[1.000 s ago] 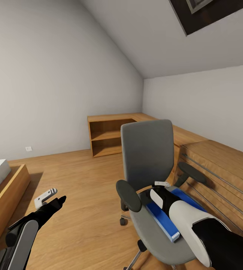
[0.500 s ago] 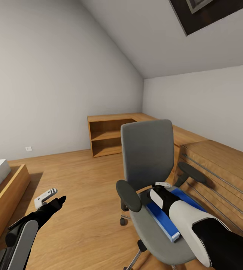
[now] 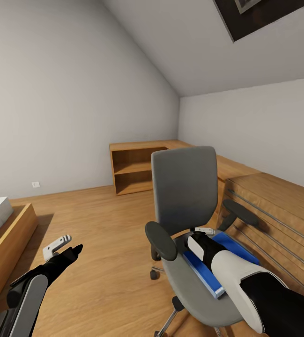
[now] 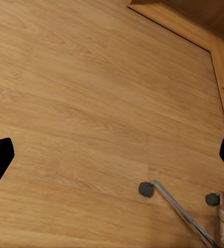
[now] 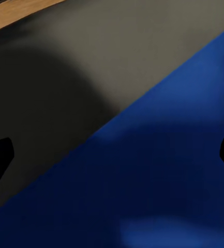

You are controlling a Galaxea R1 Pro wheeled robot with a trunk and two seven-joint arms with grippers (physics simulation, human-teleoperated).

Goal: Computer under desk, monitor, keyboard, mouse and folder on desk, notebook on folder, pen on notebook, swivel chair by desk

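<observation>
Folder, bright blue, flat on the seat of the swivel chair, which stands on the wooden floor beside a low wooden shelf unit. Right hand lowered just above the folder, fingertips spread wide at the wrist view's edges, gripping nothing. Left hand wide open and empty above the floor, near the chair's casters.

One swivel chair is standing here, carrying one blue folder on its seat. Two armrests are flanking that seat, and two robot arms are reaching nearby.
</observation>
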